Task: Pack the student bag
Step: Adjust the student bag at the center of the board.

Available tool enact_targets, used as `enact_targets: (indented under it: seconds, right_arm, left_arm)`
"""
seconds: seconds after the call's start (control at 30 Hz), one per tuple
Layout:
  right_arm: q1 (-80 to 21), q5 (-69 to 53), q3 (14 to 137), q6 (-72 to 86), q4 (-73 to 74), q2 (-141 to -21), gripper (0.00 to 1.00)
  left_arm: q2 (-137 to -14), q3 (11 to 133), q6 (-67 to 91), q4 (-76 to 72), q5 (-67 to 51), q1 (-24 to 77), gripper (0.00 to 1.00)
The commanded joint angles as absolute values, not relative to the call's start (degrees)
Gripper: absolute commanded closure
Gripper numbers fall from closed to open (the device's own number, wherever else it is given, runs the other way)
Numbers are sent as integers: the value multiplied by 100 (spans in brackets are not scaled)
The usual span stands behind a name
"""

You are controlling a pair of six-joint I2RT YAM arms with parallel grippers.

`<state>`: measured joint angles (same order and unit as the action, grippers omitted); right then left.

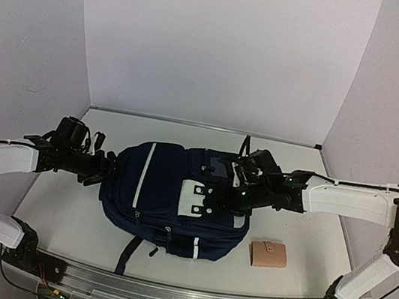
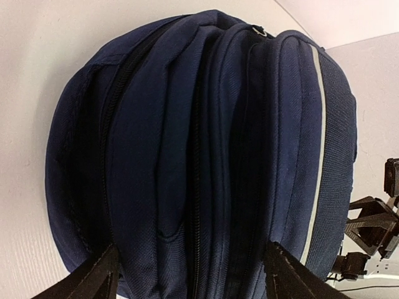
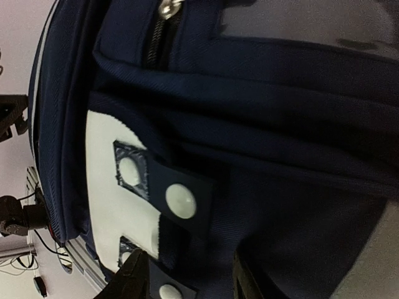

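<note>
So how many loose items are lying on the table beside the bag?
1: a tan wallet right of the student bag, near the front edge. Others may hide behind the bag.

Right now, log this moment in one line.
left gripper: open, at student bag top end | right gripper: open, over front snap tabs | tan wallet: on table, right of bag

The large navy-blue fabric student bag (image 1: 169, 198) lies flat before me, middle of the counter (image 1: 61, 207), white-striped front and light grey snap patches up, rounded top to my left.
</note>
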<state>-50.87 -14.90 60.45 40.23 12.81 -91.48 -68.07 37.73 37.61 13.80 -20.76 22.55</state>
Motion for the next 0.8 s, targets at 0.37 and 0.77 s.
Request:
enact_targets:
  seconds: [0.37,0.77]
  right_arm:
    - [-5314,-1340,6483,4459,497,-9402,98]
    - [-6326,301,8177,4013,1448,-10294,100]
  left_arm:
    - [-7096,3237,4053,-180,-2939,2292,84]
    - [-6984,3290,4126,-641,-2786,2733,100]
